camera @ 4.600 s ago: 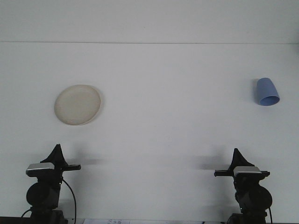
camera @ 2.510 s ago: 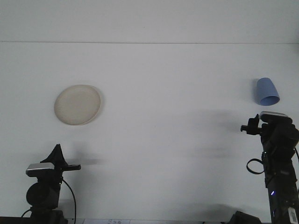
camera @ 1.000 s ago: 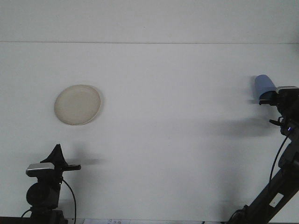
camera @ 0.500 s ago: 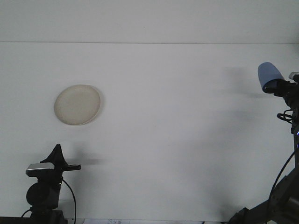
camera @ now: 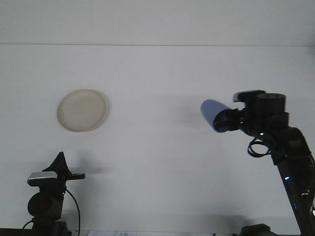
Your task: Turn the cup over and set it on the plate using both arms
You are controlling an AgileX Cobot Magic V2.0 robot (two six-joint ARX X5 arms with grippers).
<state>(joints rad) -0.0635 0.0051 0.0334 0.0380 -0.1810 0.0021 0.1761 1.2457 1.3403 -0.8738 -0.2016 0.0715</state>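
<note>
At the near left the left arm (camera: 55, 173) sits low and parked, exactly where it was in every earlier frame; its jaws are closed. Farther back on the left the plate (camera: 81, 110) lies flat on the white surface (camera: 157, 162), unmoved. Right of centre the blue cup (camera: 215, 114) is off the surface, carried in the air, its long axis lying nearly level and running left to right, with its free end pointing left toward the plate. The right gripper (camera: 235, 119) has its jaws closed on the cup's right end, so the cup sticks out leftward from them. Half a second ago the cup was held high at the far right edge; now the right arm has swung it inward toward the middle, and a few seconds ago it lay on its side on the surface at the right. The plate lies well to the left of the cup, and the parked left arm is the nearer one to it, so a handover at the middle looks like the sensible next step, with the cup's leftward free end offered for the left jaws.
</note>
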